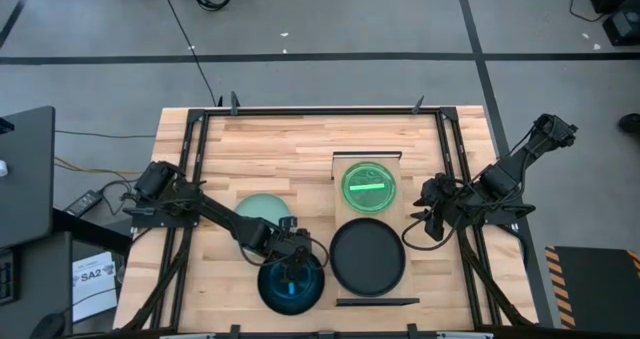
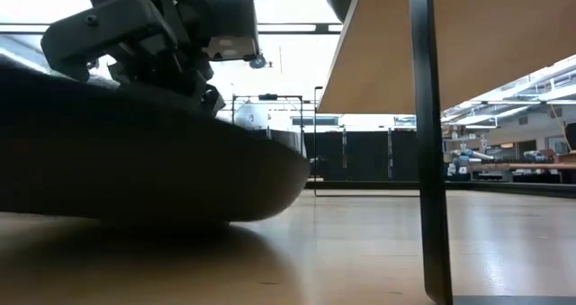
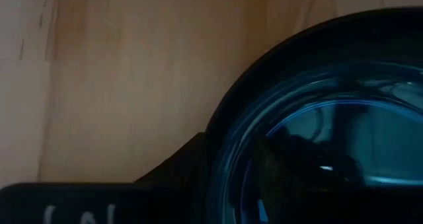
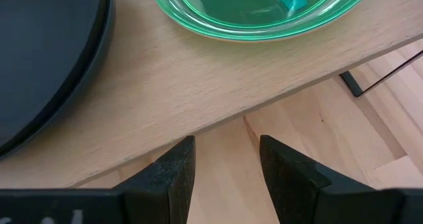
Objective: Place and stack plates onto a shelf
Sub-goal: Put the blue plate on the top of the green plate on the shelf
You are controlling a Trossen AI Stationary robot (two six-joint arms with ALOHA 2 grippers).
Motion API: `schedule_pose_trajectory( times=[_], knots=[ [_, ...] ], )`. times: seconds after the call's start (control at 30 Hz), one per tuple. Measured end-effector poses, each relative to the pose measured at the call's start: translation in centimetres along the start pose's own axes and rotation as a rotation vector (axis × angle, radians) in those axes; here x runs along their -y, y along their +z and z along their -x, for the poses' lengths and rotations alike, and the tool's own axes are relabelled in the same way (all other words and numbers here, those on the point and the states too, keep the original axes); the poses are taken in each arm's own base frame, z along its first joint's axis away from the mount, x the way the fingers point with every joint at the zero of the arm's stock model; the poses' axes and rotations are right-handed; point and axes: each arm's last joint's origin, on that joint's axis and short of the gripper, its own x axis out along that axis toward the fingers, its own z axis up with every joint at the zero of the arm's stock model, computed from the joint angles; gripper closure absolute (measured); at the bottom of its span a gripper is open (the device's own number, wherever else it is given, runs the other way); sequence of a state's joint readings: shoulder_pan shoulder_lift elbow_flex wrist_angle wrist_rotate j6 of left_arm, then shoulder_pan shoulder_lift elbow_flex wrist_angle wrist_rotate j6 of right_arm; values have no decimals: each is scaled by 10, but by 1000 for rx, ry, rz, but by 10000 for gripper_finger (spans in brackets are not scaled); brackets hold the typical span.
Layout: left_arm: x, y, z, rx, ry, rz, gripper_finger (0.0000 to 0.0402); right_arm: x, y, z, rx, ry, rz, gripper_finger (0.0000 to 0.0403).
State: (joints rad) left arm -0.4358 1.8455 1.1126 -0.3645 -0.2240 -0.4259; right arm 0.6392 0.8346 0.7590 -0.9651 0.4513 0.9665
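Note:
A translucent blue plate (image 1: 291,287) lies inside a larger black plate (image 2: 135,161) at the table's near edge, left of the shelf. My left gripper (image 1: 293,266) is shut on the far rim of this pair. The shelf (image 1: 341,219) is a pale plank raised on thin dark legs. It carries a lime-green plate (image 1: 369,186) at its far end and a black plate (image 1: 368,256) at its near end. A pale mint plate (image 1: 258,211) rests flat on the table. My right gripper (image 4: 225,164) hovers open beside the shelf's right edge, touching nothing. My left gripper takes the black plate's far rim (image 3: 228,118), with the blue plate (image 3: 330,138) lying in it. It comes slanting down from the far left. The gripper's own body hides how the fingers sit on the rim. The black plate's underside (image 2: 135,217) rests on the table.
The shelf's dark leg (image 2: 428,143) and the plank's underside (image 2: 432,44) stand just right of the held plates. Dark frame rails (image 1: 190,179) run along the table's left and right sides. Bare wood (image 1: 280,144) lies toward the far edge.

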Motion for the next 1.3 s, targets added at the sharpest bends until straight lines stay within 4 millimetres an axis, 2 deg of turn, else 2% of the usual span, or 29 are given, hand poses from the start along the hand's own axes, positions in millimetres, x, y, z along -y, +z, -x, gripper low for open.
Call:
schedule_pose_trajectory(
  times=[0.5,0.87,1.03,1.13,1.3],
  knots=[
    [8,5,4,53,-75,3,276,-1,0,-1,-3,1,1,228],
    [21,5,7,111,-118,-140,276,-1,0,-1,-3,1,1,228],
    [26,2,8,41,-239,7,276,-1,0,-1,-4,4,-1,228],
    [39,-5,12,-26,-341,87,276,-1,0,-1,-4,5,-1,228],
    [61,-17,21,-70,-404,136,276,-1,0,-1,-4,4,0,228]
  ],
)
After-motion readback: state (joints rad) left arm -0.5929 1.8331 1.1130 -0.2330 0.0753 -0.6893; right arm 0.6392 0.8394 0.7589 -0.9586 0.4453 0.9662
